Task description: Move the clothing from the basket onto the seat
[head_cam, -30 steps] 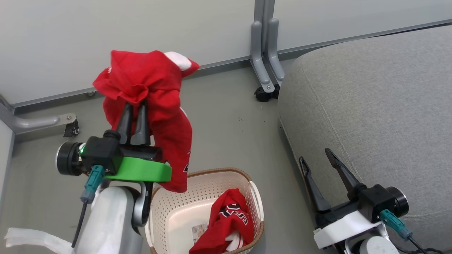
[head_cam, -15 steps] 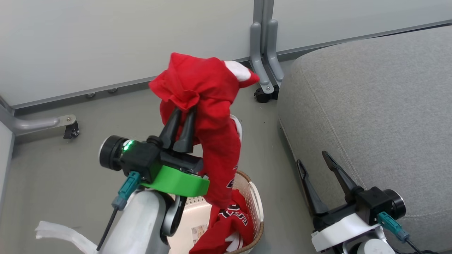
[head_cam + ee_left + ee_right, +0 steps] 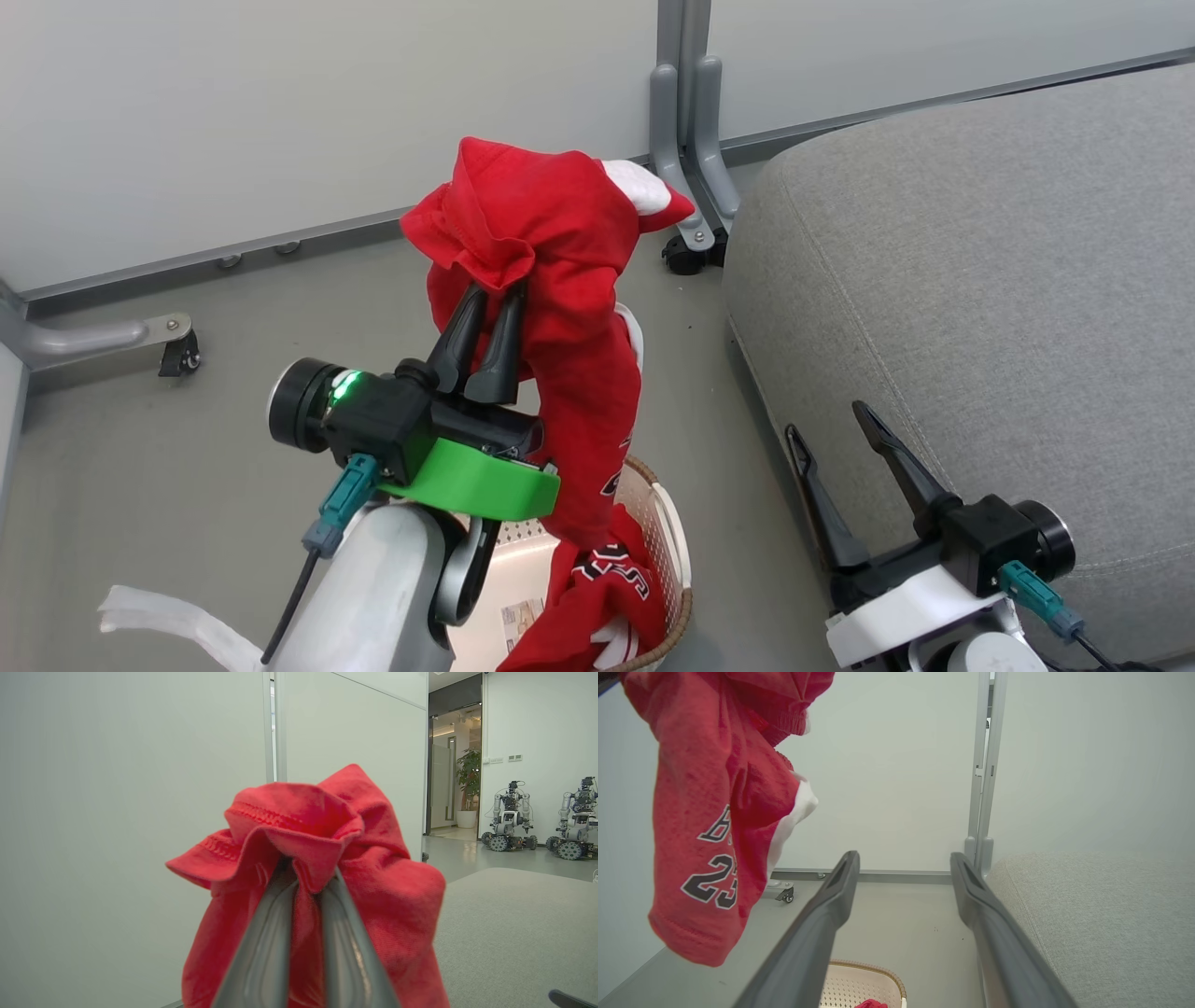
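Observation:
My left gripper (image 3: 497, 291) is shut on a bright red garment (image 3: 551, 280) with white trim and holds it up above the cream basket (image 3: 667, 532), to the left of the grey seat (image 3: 980, 280). The cloth drapes over the fingers (image 3: 271, 942) and hangs down; its black lettering faces the right wrist view, where the garment (image 3: 714, 812) dangles at the left. A second red garment (image 3: 597, 607) with black letters lies in the basket. My right gripper (image 3: 831, 420) stands open at the seat's left edge, with nothing between its fingers (image 3: 822, 924).
Grey partition panels stand behind, on metal feet with castors (image 3: 686, 252) beside the seat's corner and at the far left (image 3: 177, 355). Bare grey floor (image 3: 233, 448) lies left of the basket. Other robots (image 3: 509, 816) are parked in the room beyond the seat.
My left gripper has carried the red garment to the right, from left of the basket to above it and nearer the seat. The right gripper has stayed open in place.

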Available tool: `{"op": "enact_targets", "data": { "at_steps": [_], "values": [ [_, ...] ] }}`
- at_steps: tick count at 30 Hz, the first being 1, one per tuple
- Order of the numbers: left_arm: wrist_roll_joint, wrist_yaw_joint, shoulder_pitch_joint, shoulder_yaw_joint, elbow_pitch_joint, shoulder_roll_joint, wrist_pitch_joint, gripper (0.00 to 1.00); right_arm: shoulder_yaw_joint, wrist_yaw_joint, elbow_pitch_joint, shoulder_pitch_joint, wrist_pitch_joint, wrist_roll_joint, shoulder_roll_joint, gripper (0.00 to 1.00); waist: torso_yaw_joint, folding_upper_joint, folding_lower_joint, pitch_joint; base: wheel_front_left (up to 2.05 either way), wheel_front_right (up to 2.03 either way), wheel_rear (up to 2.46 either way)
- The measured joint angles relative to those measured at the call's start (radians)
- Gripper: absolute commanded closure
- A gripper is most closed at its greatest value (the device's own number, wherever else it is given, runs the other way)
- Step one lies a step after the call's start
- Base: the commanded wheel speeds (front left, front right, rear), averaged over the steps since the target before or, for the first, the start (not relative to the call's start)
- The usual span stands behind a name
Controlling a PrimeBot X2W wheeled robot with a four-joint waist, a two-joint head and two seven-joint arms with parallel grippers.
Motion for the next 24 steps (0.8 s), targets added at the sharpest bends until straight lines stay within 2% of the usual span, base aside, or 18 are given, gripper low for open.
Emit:
{"op": "enact_targets", "data": {
  "at_steps": [6,14,24],
  "values": [
    [0.0,0.0,0.0,0.0,0.002,0.0,0.0,1.0,0.063,0.0,-0.012,-0.002,0.0,0.013,-0.037,0.0,-0.003,0.0,0.0,0.004,0.0,0.0,0.0],
    [-0.004,-0.001,-0.004,-0.007,0.008,0.0,0.0,1.0,0.268,0.0,-0.088,-0.072,0.0,0.119,-0.135,0.0,0.0,0.0,0.0,0.017,0.0,0.0,0.0],
    [-0.007,-0.001,-0.021,-0.035,0.014,0.0,0.0,1.0,0.365,0.0,-0.073,-0.165,0.0,0.185,-0.145,0.0,0.021,0.0,0.0,0.024,0.0,0.0,0.0]
  ]
}}
